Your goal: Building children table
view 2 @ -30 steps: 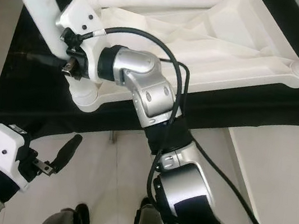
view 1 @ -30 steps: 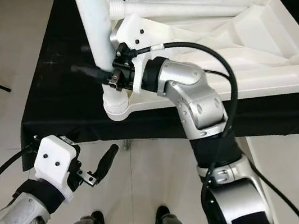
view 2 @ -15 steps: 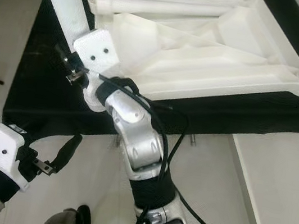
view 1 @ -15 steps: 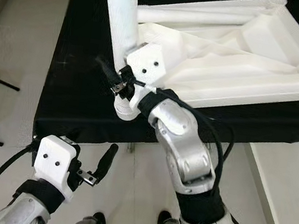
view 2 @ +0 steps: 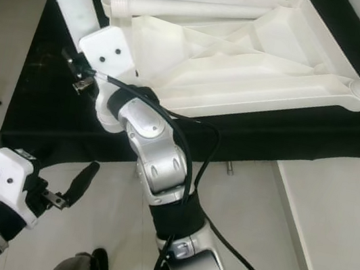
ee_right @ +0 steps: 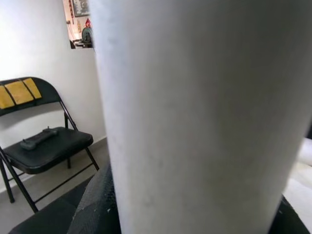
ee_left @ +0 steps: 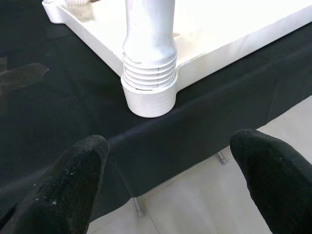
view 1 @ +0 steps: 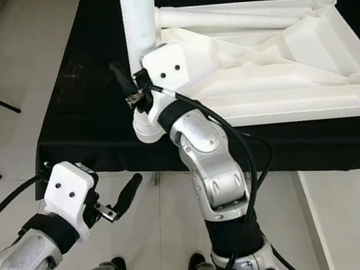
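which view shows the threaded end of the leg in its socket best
The left wrist view: the leg's ribbed end sits in the round corner socket, close and unobstructed. In the right eye view the right gripper and wrist hide most of it. The right wrist view gives just the bare shaft.

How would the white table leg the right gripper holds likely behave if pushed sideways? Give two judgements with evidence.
The white table leg looks like rigid moulded plastic, so probably stiff and light. Its ribbed end sits in the corner socket, so it would likely resist tipping; its smooth surface might slip in the right gripper.

White table leg (view 1: 132, 11) and upturned white tabletop (view 1: 294, 64) on black cloth (view 1: 90, 93); black-fingered left pincer (view 1: 122, 198).
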`<state>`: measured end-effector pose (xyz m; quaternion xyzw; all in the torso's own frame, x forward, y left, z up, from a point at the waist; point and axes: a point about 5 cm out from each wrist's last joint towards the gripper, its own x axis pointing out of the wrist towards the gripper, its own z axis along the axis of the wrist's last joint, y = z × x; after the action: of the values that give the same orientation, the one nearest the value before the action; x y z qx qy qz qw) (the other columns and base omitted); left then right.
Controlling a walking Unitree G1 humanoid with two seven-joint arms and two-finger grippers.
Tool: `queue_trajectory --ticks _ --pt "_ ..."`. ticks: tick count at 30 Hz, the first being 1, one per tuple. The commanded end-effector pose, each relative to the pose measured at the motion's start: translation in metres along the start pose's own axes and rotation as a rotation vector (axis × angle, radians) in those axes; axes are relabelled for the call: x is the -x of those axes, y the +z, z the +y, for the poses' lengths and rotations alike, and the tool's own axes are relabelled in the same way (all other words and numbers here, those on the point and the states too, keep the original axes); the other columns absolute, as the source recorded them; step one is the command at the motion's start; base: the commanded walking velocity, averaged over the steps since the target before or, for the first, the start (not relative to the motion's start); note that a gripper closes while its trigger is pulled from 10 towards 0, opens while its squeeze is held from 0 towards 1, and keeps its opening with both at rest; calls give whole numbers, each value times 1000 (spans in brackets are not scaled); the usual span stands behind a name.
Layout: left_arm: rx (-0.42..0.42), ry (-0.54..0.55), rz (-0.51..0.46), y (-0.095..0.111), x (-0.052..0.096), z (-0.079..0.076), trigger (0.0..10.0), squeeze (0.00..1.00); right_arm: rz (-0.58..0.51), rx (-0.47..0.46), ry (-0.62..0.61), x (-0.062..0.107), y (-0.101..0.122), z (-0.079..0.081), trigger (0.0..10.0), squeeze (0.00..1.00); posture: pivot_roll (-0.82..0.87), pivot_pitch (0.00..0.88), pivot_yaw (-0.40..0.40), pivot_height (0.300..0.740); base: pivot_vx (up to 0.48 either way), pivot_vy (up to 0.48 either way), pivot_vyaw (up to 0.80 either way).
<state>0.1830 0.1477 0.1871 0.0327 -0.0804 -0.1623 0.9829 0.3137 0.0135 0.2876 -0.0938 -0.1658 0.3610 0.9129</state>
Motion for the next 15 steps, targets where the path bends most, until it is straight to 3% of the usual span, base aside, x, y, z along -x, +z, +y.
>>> queue_trajectory --ticks 1,9,15 --pt "-2 19 24 -6 2 3 10000 0 162 -99 7 3 -36 0 10000 0 24 343 32 740 0 0 0" --pt "-16 34 29 -11 -4 8 10000 0 110 -137 68 -5 -27 -6 10000 0 24 309 25 740 0 0 0" --pt "-7 81 38 -15 -10 16 10000 0 -31 -220 144 -13 -1 -12 10000 0 29 267 19 740 0 0 0"
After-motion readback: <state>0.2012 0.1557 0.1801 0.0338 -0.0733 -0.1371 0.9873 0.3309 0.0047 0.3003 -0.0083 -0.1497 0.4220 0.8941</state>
